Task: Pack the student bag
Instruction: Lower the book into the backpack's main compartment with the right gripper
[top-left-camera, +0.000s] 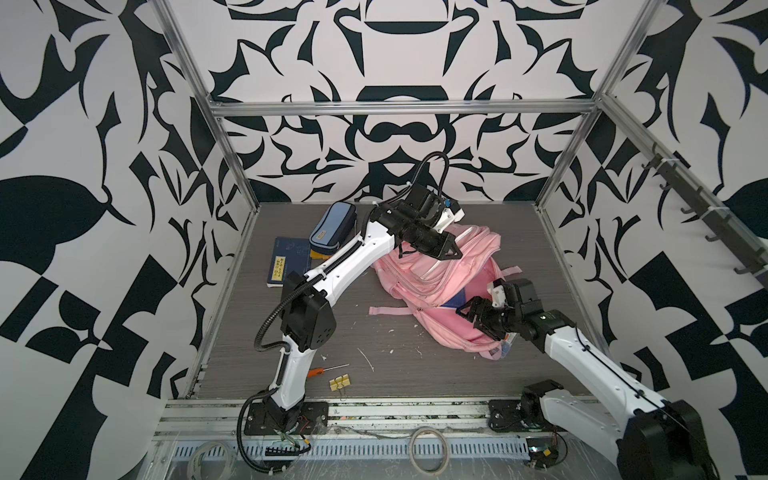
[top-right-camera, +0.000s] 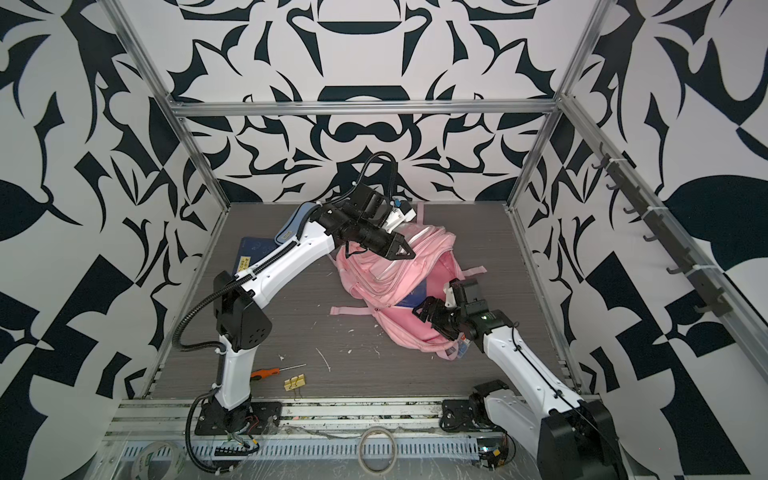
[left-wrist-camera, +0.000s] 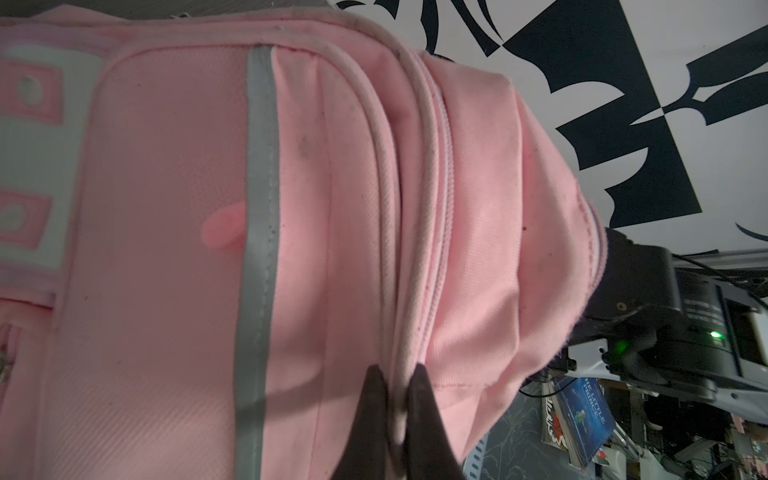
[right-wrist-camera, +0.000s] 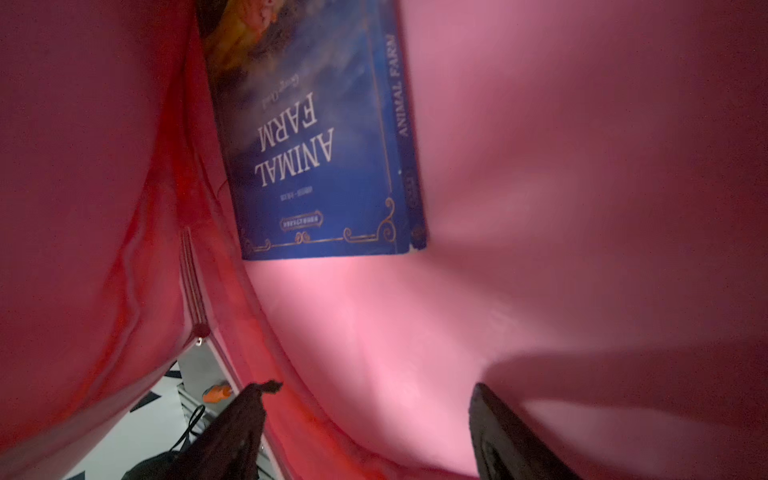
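Pink student bag (top-left-camera: 409, 270) is lying slumped mid-way across the surface (top-left-camera: 357, 332), soft and floppy, probably best held by its piped zip rim (left-wrist-camera: 409, 257), where left jaws are clamping it, while right jaws are hanging apart, empty, inside its mouth near a blue book (right-wrist-camera: 316, 145).

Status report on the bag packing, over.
Left hand shut on student bag seam, flap lifted. Right hand open at the mouth. Animal Farm book inside. Pencil case out on table, nothing blocking.
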